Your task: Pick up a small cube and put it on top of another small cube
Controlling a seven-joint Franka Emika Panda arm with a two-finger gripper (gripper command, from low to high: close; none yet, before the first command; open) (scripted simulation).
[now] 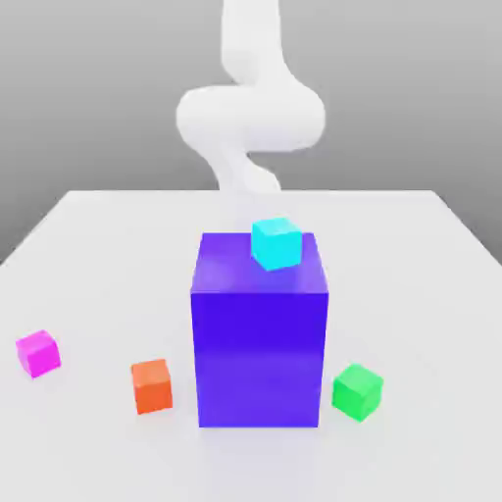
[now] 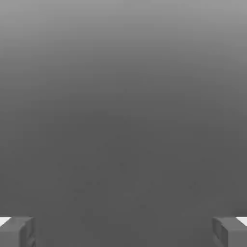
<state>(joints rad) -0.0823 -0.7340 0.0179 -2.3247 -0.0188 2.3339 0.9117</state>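
Fingers (image 2: pixel 19 232) of the gripper (image 2: pixel 123 234) are standing wide apart in the hand view, one at each lower corner, with nothing between them and only plain grey surface ahead.

Taking the big purple-blue block (image 1: pixel 258 343) as the landmark in the exterior view: it is standing upright near the middle of the white counter (image 1: pixel 88 255). Nearest the camera, the orange cube (image 1: pixel 152 385) is sitting on the counter just off the block's front corner on the exterior view's left, apart from it. The bright green cube (image 1: pixel 357 391) is sitting near the block's front corner on the exterior view's right, turned a little and not touching the block. The magenta cube (image 1: pixel 38 353) is lying well apart from the block, far out toward the exterior view's left, beyond the orange cube from the block.

On the block's top face, toward its rear right, the cyan cube (image 1: pixel 276 242) is resting, turned at an angle.

Behind the block, the white arm (image 1: pixel 250 113) is rising over the counter's far side, bending above the block.
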